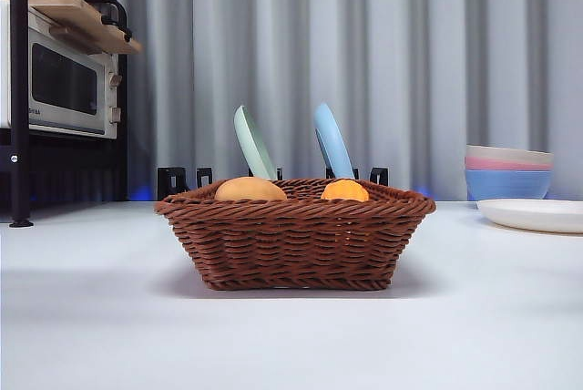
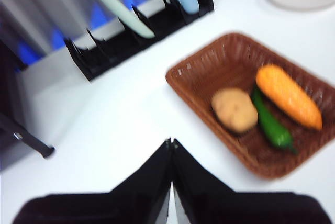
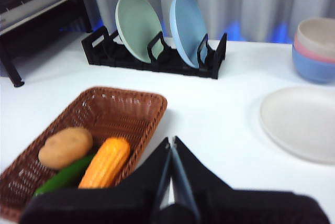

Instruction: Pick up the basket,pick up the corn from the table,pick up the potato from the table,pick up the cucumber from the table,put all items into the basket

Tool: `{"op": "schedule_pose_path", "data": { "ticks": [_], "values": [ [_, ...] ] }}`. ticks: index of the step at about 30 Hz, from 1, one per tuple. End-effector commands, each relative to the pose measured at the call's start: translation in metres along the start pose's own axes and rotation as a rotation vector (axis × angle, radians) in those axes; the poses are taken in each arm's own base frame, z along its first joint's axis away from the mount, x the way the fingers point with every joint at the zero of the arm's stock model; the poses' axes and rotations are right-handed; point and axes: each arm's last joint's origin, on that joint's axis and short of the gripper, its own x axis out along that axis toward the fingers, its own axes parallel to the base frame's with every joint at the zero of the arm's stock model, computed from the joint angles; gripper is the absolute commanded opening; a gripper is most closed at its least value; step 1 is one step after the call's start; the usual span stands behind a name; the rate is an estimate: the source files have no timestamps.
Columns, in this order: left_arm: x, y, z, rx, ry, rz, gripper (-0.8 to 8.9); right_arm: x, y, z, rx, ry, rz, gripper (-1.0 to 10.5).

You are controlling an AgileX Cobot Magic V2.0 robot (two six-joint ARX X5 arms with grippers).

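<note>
While the basket [image 1: 295, 244] sits flat on the white surface [image 1: 100, 317], we find all three vegetables already inside it: the potato [image 3: 65, 147], the cucumber [image 3: 64, 177] and the corn [image 3: 105, 162] lie side by side on the woven floor, the cucumber pressed between the other two. From the low front view only the tops of the potato and the corn clear the rim; the cucumber is hidden there. We judge the basket light but springy, its flared wicker walls likely to flex under a pinch, so the stiffer braided rim looks the best place to take hold. The corn looks glossy and bumpy, likely slippery along its length and best gripped across its middle. The potato seems matte and plump, needing a wide spread. The cucumber is slim and would roll. Both arms hang clear of the load: the left end effector [image 2: 171, 145] is pressed together and holds nothing, above bare surface just beside the basket, and the right end effector [image 3: 171, 145] is likewise closed and unladen near the basket's other side. Beyond stand a black plate rack [image 3: 157, 56] with a green and a blue plate, stacked bowls [image 1: 508, 174], a white plate [image 1: 533, 215] and a toaster oven [image 1: 59, 80].
</note>
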Motion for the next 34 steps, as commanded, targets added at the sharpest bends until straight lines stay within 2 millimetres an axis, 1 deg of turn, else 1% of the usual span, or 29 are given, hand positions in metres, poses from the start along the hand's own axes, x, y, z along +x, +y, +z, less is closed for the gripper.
{"op": "schedule_pose_path", "data": {
  "ticks": [1,3,5,8,17,19,20,22,25,26,28,29,31,34],
  "values": [
    [0.008,-0.006,-0.024,-0.021,0.007,-0.010,-0.08,-0.002,0.000,-0.005,0.064,0.002,-0.001,-0.2],
    [0.008,-0.006,-0.032,-0.094,0.045,-0.020,-0.03,-0.002,0.000,-0.006,0.197,0.014,-0.001,-0.1],
    [0.007,-0.007,-0.035,-0.112,0.083,-0.021,-0.03,-0.002,0.000,-0.006,0.260,0.019,-0.001,0.0],
    [0.009,-0.007,-0.037,-0.102,0.112,-0.021,-0.03,-0.001,0.000,-0.007,0.260,0.023,-0.002,0.0],
    [0.012,-0.008,-0.037,-0.098,0.124,-0.021,-0.03,-0.001,0.000,-0.007,0.260,0.023,-0.002,0.0],
    [0.012,-0.008,-0.038,-0.048,0.130,-0.017,-0.03,-0.001,0.000,-0.007,0.260,0.024,-0.002,0.0],
    [0.010,-0.007,-0.038,-0.028,0.119,-0.010,-0.03,-0.001,0.000,-0.007,0.260,0.023,-0.002,0.0],
    [0.003,-0.002,-0.039,-0.054,0.069,0.009,-0.03,-0.001,0.000,-0.007,0.260,0.028,-0.003,0.0],
    [-0.003,0.005,-0.042,-0.103,-0.106,0.066,-0.03,-0.001,0.000,-0.008,0.260,0.041,-0.005,0.0],
    [-0.003,0.008,-0.046,-0.136,-0.187,0.088,-0.03,-0.001,0.000,-0.009,0.261,0.046,-0.005,0.0],
    [0.000,0.011,-0.056,-0.181,-0.287,0.118,-0.03,-0.001,0.000,-0.009,0.261,0.045,-0.005,0.0],
    [0.004,0.012,-0.066,-0.200,-0.334,0.134,-0.03,-0.001,0.000,-0.009,0.261,0.045,-0.006,0.0],
    [0.014,0.013,-0.086,-0.216,-0.369,0.162,-0.03,-0.001,0.000,-0.009,0.261,0.045,-0.005,0.0],
    [0.031,0.012,-0.117,-0.228,-0.363,0.191,-0.03,-0.001,0.000,-0.009,0.261,0.045,-0.005,0.0]
  ]
}}
